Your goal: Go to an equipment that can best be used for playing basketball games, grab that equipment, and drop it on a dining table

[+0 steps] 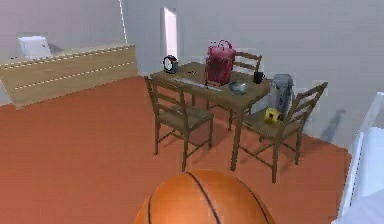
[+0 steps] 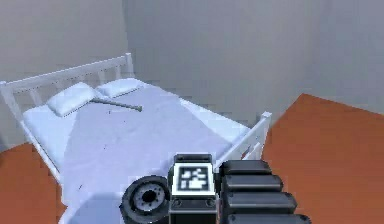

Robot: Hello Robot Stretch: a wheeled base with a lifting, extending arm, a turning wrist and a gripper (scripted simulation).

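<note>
Forward view: basketball (image 1: 203, 201) low, dining table (image 1: 213, 90) beyond; arm side view: gripper (image 2: 148, 200) beside black-marked white square (image 2: 192, 180) (laden or not, unclear).

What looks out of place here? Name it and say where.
A long grey stick-like thing lies slantwise on the bed beside a pillow, an odd place for it. In the forward view, a small yellow thing sits on a chair seat by the dining table.

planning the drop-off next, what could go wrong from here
The dining table is crowded with a clock, a red bag and a bowl, so the basketball may knock them or roll off. Chairs stand along its near sides, so the base could bump one while approaching.
</note>
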